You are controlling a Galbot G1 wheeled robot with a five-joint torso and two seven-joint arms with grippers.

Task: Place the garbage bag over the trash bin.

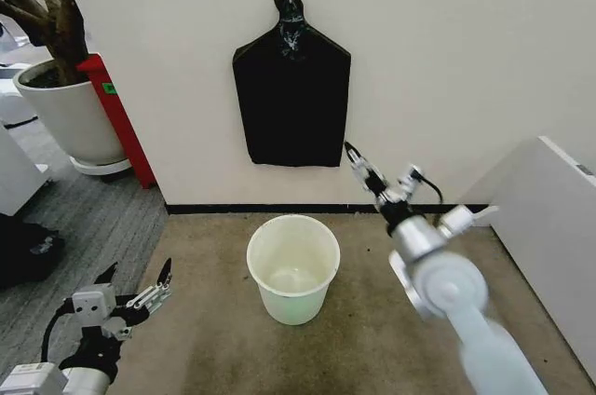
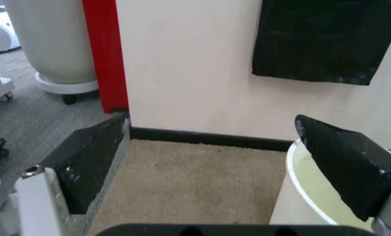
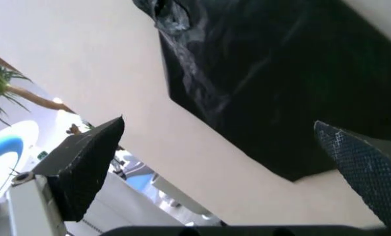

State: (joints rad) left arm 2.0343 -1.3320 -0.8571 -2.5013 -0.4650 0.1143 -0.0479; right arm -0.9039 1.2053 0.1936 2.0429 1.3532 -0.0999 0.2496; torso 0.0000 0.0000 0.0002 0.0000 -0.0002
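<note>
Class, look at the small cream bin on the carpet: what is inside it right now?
The trash bin looks empty in the head view: bare cream walls and floor, no liner. The near inner wall is hidden below its rim. The black bundle hangs on the wall behind.

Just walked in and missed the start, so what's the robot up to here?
It is getting ready to line the trash bin, which stands bare on the carpet by the wall. The right gripper is raised, open, near the lower right corner of the black bag bundle hanging on the wall. The left gripper waits low and open, left of the bin.
</note>
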